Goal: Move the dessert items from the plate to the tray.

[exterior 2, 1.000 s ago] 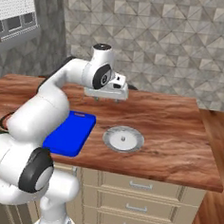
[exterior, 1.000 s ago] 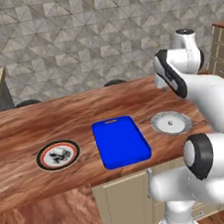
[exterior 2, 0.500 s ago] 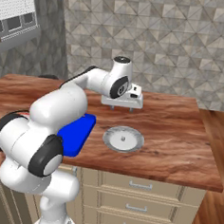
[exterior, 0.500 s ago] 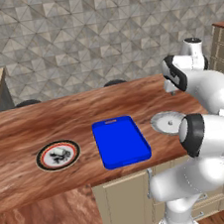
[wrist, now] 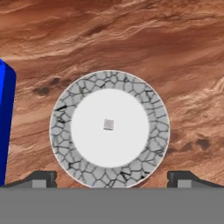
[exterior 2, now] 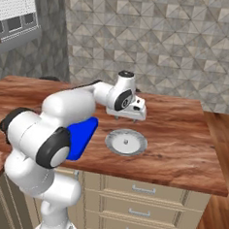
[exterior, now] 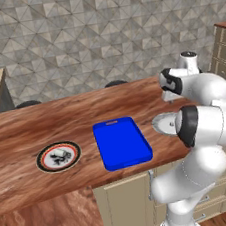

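The plate [exterior: 58, 156], round with a dark rim, an orange ring and dark marks on its whitish centre, lies at the counter's left. From this distance I cannot make out the dessert items on it. The bright blue tray [exterior: 121, 142] lies to its right; its corner [wrist: 6, 122] shows in the hand view. My gripper [exterior 2: 131, 116] hovers open over a separate white dish [exterior 2: 126, 142] right of the tray. In the hand view the fingertips [wrist: 41, 178] stand wide apart over this dish [wrist: 148, 105], and a tiny pale grey speck [wrist: 108, 124] sits at its centre.
The white dish has a grey cracked-pattern rim [wrist: 59, 131]. Bare wooden counter [exterior 2: 183, 136] stretches right of it to the edge. A tiled wall [exterior: 100, 36] backs the counter, and drawers [exterior 2: 138, 208] sit below its front.
The arm has moved from above the counter near the white dish to above the dish, and come lower toward the counter. The plate and tray have not moved.
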{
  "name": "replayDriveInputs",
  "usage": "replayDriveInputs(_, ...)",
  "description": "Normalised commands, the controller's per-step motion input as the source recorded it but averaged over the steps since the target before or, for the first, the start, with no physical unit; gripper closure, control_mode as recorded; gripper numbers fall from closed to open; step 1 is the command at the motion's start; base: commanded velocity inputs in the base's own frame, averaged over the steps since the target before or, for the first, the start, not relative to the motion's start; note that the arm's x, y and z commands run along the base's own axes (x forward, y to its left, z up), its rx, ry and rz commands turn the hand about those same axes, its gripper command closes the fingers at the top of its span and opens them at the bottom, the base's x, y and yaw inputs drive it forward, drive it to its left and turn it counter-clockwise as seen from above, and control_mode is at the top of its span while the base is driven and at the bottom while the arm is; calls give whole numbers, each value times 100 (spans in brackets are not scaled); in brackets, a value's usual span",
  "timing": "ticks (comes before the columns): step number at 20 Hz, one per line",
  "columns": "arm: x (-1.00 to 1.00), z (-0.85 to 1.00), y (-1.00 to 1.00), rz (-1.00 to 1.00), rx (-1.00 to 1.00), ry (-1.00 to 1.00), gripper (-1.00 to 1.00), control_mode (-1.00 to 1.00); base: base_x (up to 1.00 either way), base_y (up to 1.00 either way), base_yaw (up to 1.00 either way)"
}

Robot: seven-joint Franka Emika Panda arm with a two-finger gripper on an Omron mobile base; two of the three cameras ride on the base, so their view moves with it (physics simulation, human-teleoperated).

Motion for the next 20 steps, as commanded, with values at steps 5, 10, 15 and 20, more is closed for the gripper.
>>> replayDriveInputs(5, 11, -28, 0, -12, -1, 0, -100, -100, 0, 0, 0)
replayDriveInputs(10, 8, -41, 0, -2, 5, 0, -100, -100, 0, 0, 0)
replayDriveInputs(15, 33, -35, -4, 0, 1, 0, -100, -100, 0, 0, 0)
replayDriveInputs(20, 1, -16, 0, 0, 0, 0, -100, -100, 0, 0, 0)
